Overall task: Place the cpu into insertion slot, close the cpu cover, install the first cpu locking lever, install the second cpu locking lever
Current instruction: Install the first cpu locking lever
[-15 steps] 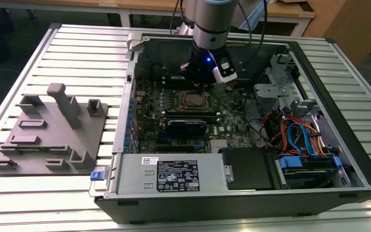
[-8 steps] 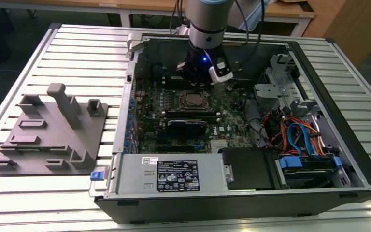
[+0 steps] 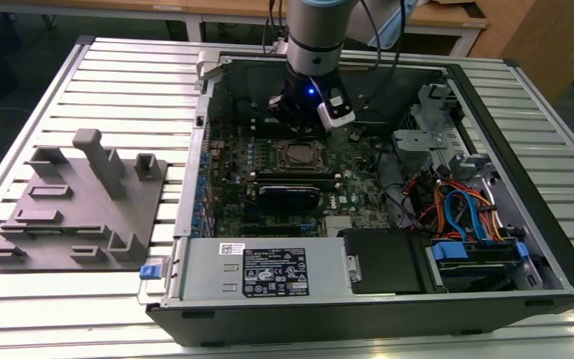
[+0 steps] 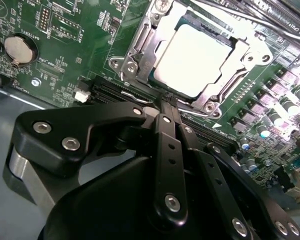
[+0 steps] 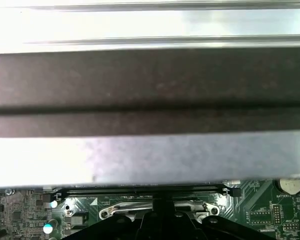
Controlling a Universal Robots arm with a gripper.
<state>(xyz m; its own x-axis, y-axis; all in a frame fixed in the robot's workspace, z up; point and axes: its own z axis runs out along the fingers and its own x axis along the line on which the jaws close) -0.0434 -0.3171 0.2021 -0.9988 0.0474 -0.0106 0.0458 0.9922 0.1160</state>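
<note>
silver-grey cpu [image 4: 192,57] sits in its socket, with the cpu cover [image 4: 138,56] lying down around it. the gripper [image 4: 168,102] hovers at the socket's edge, fingers pressed together with nothing between them. the step looks like lever work: probably best pushed with the joined tips, low and steady, clear of the memory slot [image 4: 110,90] just beside.

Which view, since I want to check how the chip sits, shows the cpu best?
The second wrist view: the cpu is close and bright, its top seen inside the cpu cover. The exterior view shows it as a small, far-off square. The first wrist view looks edge-on at the socket's metal edge.
</note>
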